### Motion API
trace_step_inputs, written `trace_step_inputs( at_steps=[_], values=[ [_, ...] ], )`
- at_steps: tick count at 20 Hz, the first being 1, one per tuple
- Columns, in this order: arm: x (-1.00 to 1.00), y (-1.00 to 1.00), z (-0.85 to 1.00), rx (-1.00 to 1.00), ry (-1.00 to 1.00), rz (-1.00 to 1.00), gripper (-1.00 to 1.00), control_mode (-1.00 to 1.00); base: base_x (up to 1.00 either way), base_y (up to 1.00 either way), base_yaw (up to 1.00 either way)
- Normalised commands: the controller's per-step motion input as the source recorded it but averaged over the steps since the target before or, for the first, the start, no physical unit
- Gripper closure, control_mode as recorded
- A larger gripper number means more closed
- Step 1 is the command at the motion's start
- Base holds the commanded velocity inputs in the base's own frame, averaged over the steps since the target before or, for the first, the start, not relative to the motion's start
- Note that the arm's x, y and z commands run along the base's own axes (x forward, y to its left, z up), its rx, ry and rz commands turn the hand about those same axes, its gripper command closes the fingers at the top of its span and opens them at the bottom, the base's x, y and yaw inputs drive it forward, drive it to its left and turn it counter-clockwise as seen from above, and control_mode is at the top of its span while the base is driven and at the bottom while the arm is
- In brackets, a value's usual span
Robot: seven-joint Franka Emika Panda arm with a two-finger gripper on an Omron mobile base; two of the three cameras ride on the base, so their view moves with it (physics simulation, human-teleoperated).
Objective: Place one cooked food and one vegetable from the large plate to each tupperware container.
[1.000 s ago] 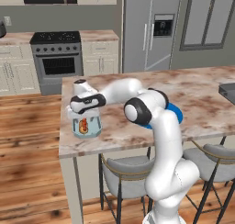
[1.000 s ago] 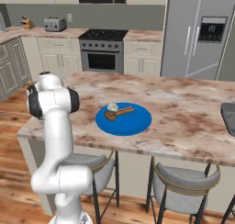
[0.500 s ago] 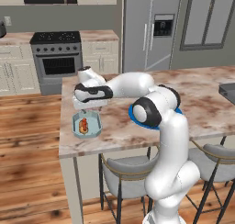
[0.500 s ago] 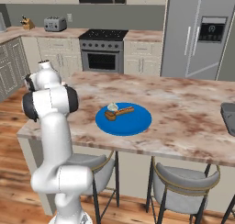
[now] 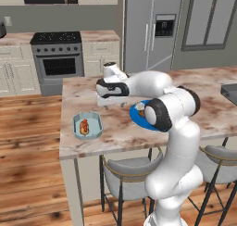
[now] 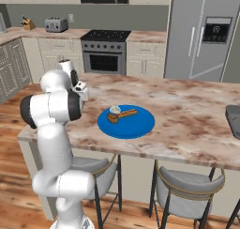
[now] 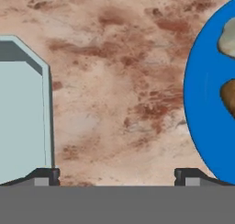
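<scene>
The large plate [image 6: 126,122] sits flat on the marbled island counter [image 6: 187,115], a bright blue disc near the front edge, and on it lie a brown piece of cooked food [image 6: 123,115] and a pale lump [image 6: 114,110] just beside it. The brown piece is long and thin, its long axis running roughly across the right base view, tilted a little up to the right. In the left base view the plate [image 5: 138,117] peeks out from behind the robot's elbow.

Over to the pale blue-grey tub [image 5: 87,125], resting near the counter's left end, well apart from the plate. Inside it lies a reddish-orange food item [image 5: 84,125], long axis running front to back along the tub. The dark grey tub [image 6: 234,118] sits at the far right end of the counter.

Now the arm: it rises from the base, bends at a big elbow and reaches out level to the left, wrist turned down over the counter between tub and plate. The gripper [image 5: 112,101] hangs above bare marble, jaws spread wide and holding nothing. From the hand view, the fingertips [image 7: 46,176] stand far apart, with the tub's corner [image 7: 25,113] on one side and the plate's rim [image 7: 202,103] on the other.
</scene>
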Motion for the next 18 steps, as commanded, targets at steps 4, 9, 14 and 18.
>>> trace_step_inputs(
  at_steps=[4, 9, 14, 18],
  values=[
    [-0.33, -0.85, 0.03, 0.00, 0.00, -0.02, -1.00, -1.00, 0.00, 0.00, 0.00],
    [-0.34, -0.68, 0.32, 0.00, 0.06, 0.00, -1.00, -1.00, 0.00, 0.00, 0.00],
    [0.03, -0.61, 0.10, -0.02, 0.15, 0.07, -1.00, -1.00, 0.00, 0.00, 0.00],
    [0.27, -0.92, -0.06, 0.07, 0.08, 0.00, -1.00, -1.00, 0.00, 0.00, 0.00]
  ],
)
